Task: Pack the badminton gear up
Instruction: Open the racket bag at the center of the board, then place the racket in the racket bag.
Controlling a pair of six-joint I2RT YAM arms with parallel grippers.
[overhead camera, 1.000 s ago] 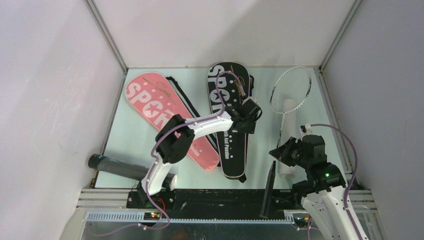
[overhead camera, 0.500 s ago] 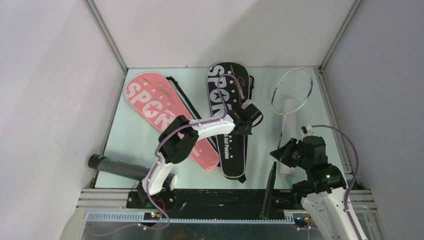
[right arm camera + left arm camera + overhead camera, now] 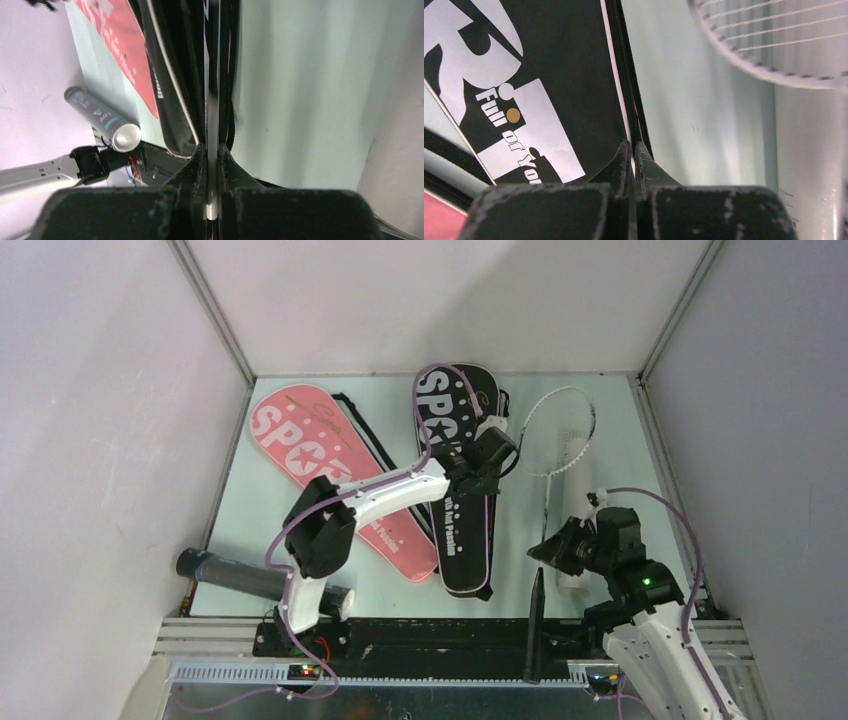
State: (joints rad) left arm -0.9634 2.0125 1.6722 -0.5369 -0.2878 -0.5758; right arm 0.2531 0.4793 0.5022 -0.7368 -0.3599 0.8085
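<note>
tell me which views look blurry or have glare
Left wrist: racket head smeared, black cover print crisp. Right wrist: bright glare streak down the racket shaft, shiny tube cap. Top external: evenly lit, sharp, only soft shadows.

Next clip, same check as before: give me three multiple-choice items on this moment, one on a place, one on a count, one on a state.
1. Where does the dark shuttle tube lie?
A) at the near-left of the table
B) in the far-right corner
C) propped against the back wall

2. How many racket covers are out?
A) one
B) two
C) three

3. The left pincer is:
A) wide open
B) shut on the black cover at its edge
C) shut on a shuttlecock

Answers:
1 A: it lies along the near edge, left of both covers.
2 B: there is one pink cover and one black cover.
3 B: the left wrist view shows it closed on the zip edge.
</note>
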